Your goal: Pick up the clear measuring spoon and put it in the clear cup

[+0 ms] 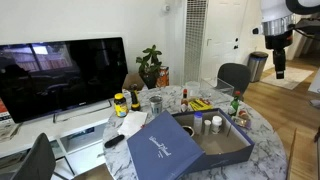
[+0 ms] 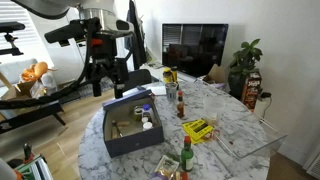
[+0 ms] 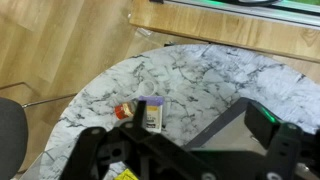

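My gripper (image 1: 280,66) hangs high above the round marble table (image 1: 265,125), off its edge; it also shows in an exterior view (image 2: 106,82). In the wrist view its jaws (image 3: 200,112) are spread apart with nothing between them. A clear cup (image 1: 155,103) stands near the far side of the table, close to a yellow-capped jar. A faint clear ring (image 3: 146,88), possibly the measuring spoon's bowl, lies on the marble by a small purple-and-white box (image 3: 152,112). I cannot make the spoon out in either exterior view.
An open blue box (image 1: 170,148) holding small bottles fills the table's middle; it also appears in an exterior view (image 2: 128,128). A yellow pack (image 2: 198,128), sauce bottles (image 2: 185,155), a TV (image 1: 60,70), a plant (image 1: 150,65) and a chair (image 1: 235,75) surround it.
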Available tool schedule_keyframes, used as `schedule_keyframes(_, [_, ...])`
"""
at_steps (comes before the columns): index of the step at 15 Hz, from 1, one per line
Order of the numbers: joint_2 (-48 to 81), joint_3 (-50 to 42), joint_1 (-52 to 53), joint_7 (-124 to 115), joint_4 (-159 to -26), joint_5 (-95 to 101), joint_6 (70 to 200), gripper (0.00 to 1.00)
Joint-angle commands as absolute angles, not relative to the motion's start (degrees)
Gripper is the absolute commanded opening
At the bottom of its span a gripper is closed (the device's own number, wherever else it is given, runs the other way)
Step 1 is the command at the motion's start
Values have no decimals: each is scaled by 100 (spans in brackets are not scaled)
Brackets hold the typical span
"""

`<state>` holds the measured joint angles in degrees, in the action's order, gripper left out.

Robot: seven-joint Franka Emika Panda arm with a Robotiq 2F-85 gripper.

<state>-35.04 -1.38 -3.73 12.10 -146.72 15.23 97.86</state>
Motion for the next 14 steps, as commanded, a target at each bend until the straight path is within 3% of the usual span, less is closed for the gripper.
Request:
schedule_keyframes(1, [-3503, -239, -253, 1157, -14661, 1569, 9762, 100])
schedule_keyframes(6, [-3381, -406, -338, 1055, -14689, 1459, 10035, 100])
schedule_keyframes(14, [-1793, -1373, -1162, 837, -15298, 1759, 12553, 100])
